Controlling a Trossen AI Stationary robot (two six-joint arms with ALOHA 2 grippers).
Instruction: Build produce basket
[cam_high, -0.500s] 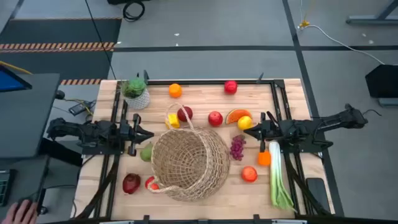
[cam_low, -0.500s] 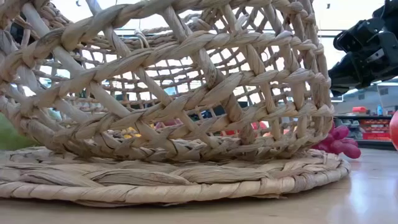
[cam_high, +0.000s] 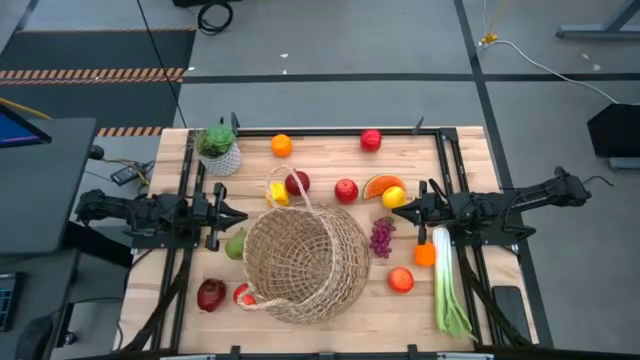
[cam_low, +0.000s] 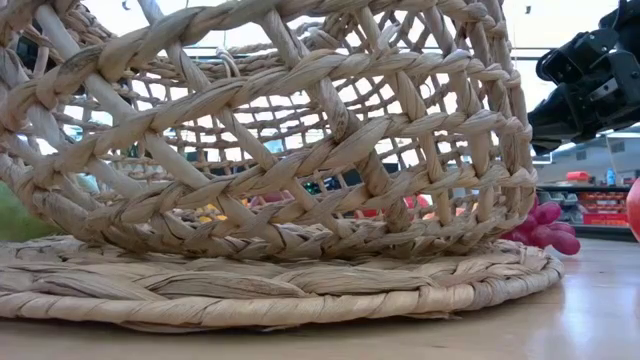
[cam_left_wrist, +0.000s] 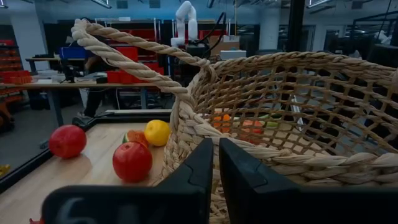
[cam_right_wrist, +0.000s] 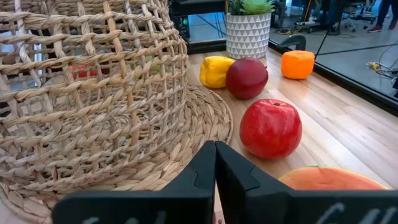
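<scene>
Left claw (cam_high: 238, 216) clenched, empty, at left edge of the surface (cam_high: 330, 140); green pear (cam_high: 236, 245) lies just beside it, against the basket (cam_high: 305, 262) mid-surface. Basket looks empty, produce scattered around. Right claw (cam_high: 402, 211) clenched, empty, nearest the lemon (cam_high: 394, 196) and grapes (cam_high: 381, 237).

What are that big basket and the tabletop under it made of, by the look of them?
The basket looks like woven natural fibre, perhaps wicker or seagrass: tan, matt, twisted strands in an open weave with a braided base. The table looks like light wood, smooth and faintly glossy: narrow planks with grain show beside the fruit.
</scene>
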